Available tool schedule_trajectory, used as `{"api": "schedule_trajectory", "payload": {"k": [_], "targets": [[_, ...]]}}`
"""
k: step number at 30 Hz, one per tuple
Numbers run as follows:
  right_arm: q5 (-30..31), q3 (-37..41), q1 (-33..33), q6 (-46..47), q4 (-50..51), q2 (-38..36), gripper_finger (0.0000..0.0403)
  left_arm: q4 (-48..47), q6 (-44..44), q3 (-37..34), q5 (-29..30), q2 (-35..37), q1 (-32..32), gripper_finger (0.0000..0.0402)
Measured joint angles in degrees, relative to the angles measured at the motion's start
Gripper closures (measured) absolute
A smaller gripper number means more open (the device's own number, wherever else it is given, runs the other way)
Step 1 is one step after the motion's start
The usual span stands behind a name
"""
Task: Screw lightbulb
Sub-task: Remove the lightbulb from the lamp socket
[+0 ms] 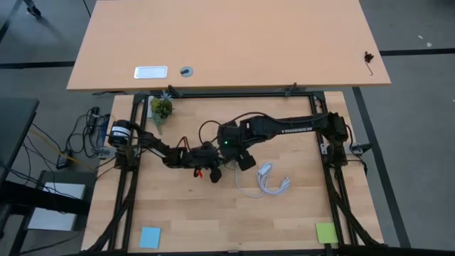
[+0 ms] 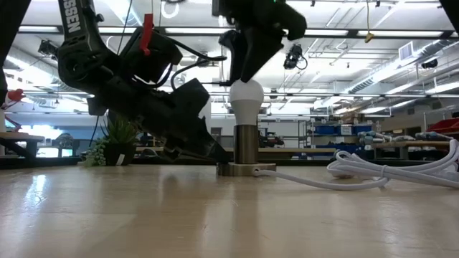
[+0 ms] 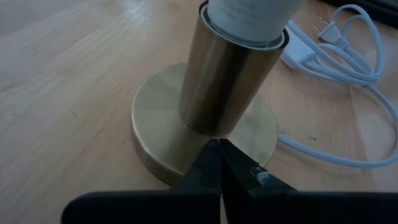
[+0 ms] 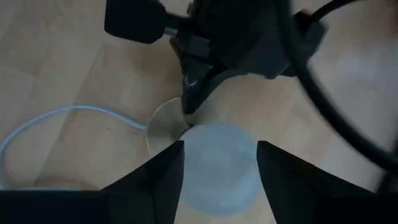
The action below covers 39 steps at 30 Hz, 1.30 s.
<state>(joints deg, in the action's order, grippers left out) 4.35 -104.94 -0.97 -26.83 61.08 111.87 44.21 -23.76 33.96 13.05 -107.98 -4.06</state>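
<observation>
Right gripper (image 4: 217, 165) fingers astride lightbulb (image 2: 246, 99), contact unclear; left gripper (image 3: 220, 163) closed against brass base (image 3: 155, 124).

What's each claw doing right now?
Left claw: shut, tips pressed on the brass socket base.
Right claw: around the lightbulb; grip cannot be told.

Overall light: bright and even, no harsh patches on the counter (image 1: 213, 213).
Source: long ceiling lights (image 2: 373, 32) glow in rows in the room behind, seen from the low camera.
Shadows: soft and faint under the arms in the overhead picture.
Glare: pale sheen on the counter near the low camera; a bright streak runs down the brass socket (image 3: 227, 81).
Blur: the lightbulb (image 4: 217, 165) is a hazy, out-of-focus blob in the right wrist picture; the dark fingers beside it are soft-edged.
Silhouettes: the arms read nearly black against the lit room.
</observation>
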Motion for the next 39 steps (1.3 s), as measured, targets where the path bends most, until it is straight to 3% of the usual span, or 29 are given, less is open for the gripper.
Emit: {"api": "schedule_trajectory", "payload": {"k": [4,10,13,19,24,32,39], "targets": [[5.0,-2.3,-2.1,7.5,0.2,-0.4,0.019,0.0,0.1,0.0,-0.1,0.0,0.0,0.0402],[8.5,-2.7,-2.2,33.6,2.8,-0.5,0.0178,0.0,0.6,0.0,-0.1,0.0,0.0,0.0402],[8.3,-2.7,-1.3,40.8,3.3,-0.5,0.0173,0.0,0.6,0.0,-0.2,0.0,0.0,0.0402],[7.7,-2.8,-0.2,45.8,4.8,-0.5,0.0158,0.0,0.6,0.0,-0.4,0.0,0.0,0.0402],[2.8,-1.5,1.2,48.0,4.4,-0.3,0.0121,0.0,0.6,0.0,-0.8,0.0,0.0,0.0402],[0.5,1.5,2.7,49.3,0.4,-0.4,0.0068,0.0,0.6,0.0,-1.0,0.0,0.0,0.0402],[-2.1,4.0,3.1,48.2,-0.4,-0.4,0.0069,0.0,0.6,0.0,-1.1,0.0,0.0,0.0402]]}}
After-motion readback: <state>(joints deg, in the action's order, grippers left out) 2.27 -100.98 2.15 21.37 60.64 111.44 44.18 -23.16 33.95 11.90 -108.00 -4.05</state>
